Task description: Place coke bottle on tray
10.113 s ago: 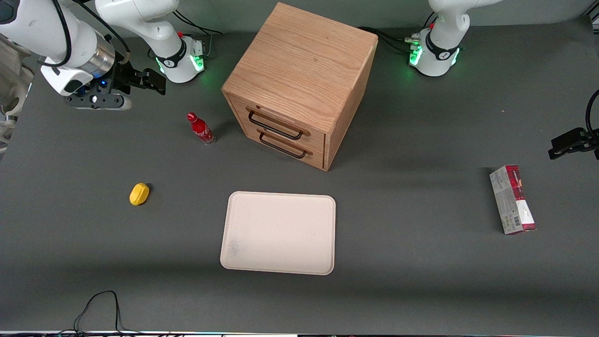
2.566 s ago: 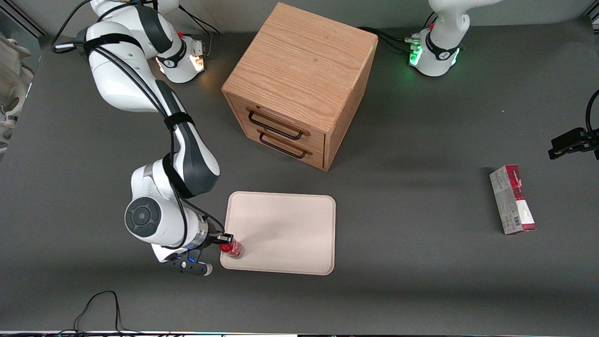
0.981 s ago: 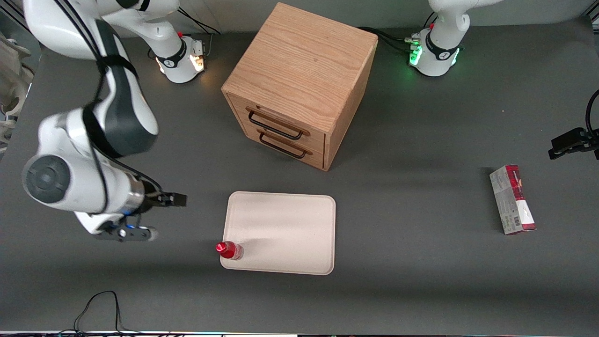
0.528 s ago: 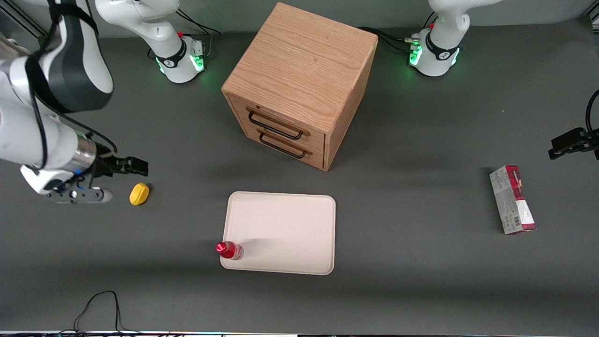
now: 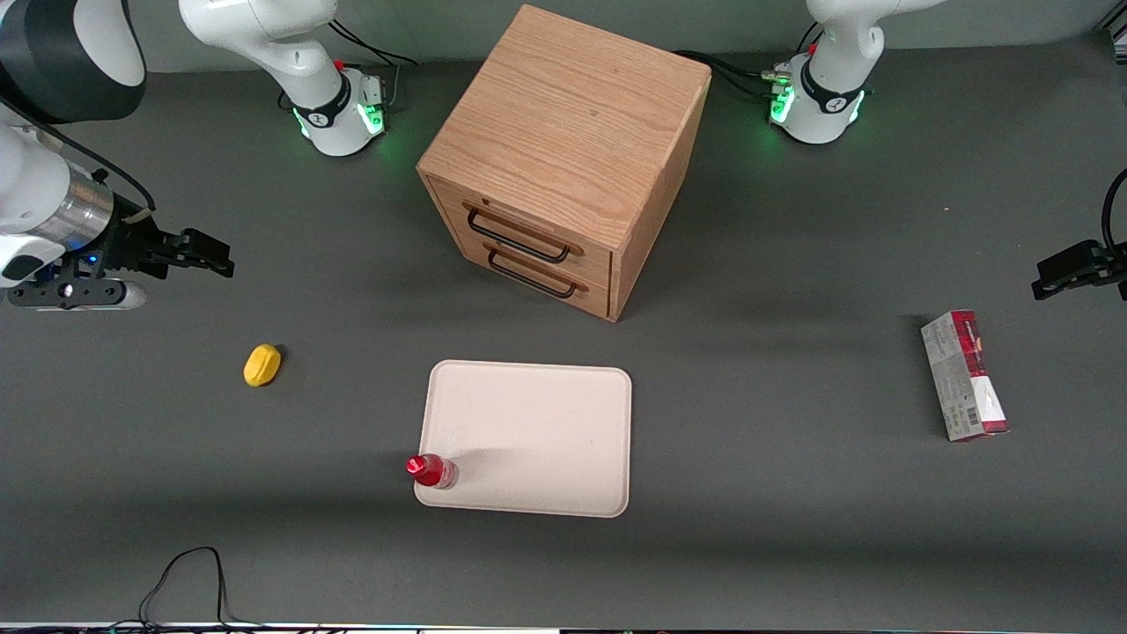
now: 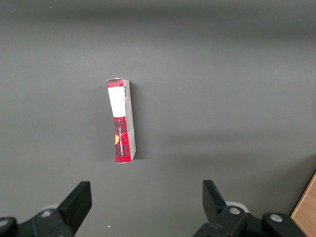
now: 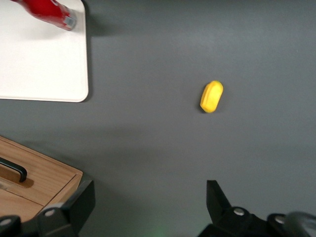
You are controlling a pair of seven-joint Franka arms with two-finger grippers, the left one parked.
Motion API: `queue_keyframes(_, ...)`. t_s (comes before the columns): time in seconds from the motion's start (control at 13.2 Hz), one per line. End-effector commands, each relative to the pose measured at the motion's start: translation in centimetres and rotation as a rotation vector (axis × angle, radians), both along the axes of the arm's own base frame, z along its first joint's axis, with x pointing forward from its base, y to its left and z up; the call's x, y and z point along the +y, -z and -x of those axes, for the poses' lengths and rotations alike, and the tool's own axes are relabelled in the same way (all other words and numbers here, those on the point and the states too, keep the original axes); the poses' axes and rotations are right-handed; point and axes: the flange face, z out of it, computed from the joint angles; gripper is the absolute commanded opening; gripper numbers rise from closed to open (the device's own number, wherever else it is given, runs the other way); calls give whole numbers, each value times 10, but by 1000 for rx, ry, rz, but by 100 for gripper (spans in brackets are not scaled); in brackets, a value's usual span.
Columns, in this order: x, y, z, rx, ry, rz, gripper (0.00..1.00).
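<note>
The coke bottle (image 5: 430,470), small and red with a red cap, stands upright on the tray (image 5: 537,431), at its near corner toward the working arm's end. The tray is a flat pale cream rectangle in front of the wooden drawer cabinet. The wrist view also catches the coke bottle (image 7: 48,11) on the tray (image 7: 39,64). My gripper (image 5: 211,255) hangs well above the table at the working arm's end, farther from the camera than the bottle and far from it. It is open, with nothing between its fingers (image 7: 79,205).
A yellow lemon-like object (image 5: 262,364) lies on the mat between the gripper and the tray, also seen as the yellow object (image 7: 212,97). The wooden drawer cabinet (image 5: 563,150) stands mid-table. A red-and-grey carton (image 5: 963,375) lies toward the parked arm's end.
The gripper let go of the bottle on the tray's corner, then rose and drew back toward the working arm's end. The bottle has stayed upright and still.
</note>
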Motion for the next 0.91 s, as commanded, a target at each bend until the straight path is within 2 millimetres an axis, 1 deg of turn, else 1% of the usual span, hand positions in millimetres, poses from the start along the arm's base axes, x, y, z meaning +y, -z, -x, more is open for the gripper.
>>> queue_keyframes(0.0, -16, -10, 8, -5, 2, 3, 100)
queue_keyframes(0.08, -17, -10, 9, -2, 4, 3, 100)
queue_keyframes(0.23, -36, -13, 12, 6, 37, 3, 100)
queue_keyframes(0.3, -31, -16, 12, 5, 25, 7, 100)
queue_keyframes(0.53, -32, -20, 8, -4, 18, 10, 100)
queue_keyframes(0.6, -31, -24, 7, -11, 16, 10, 100)
queue_keyframes(0.83, -30, -23, 7, -1, 18, 7, 100)
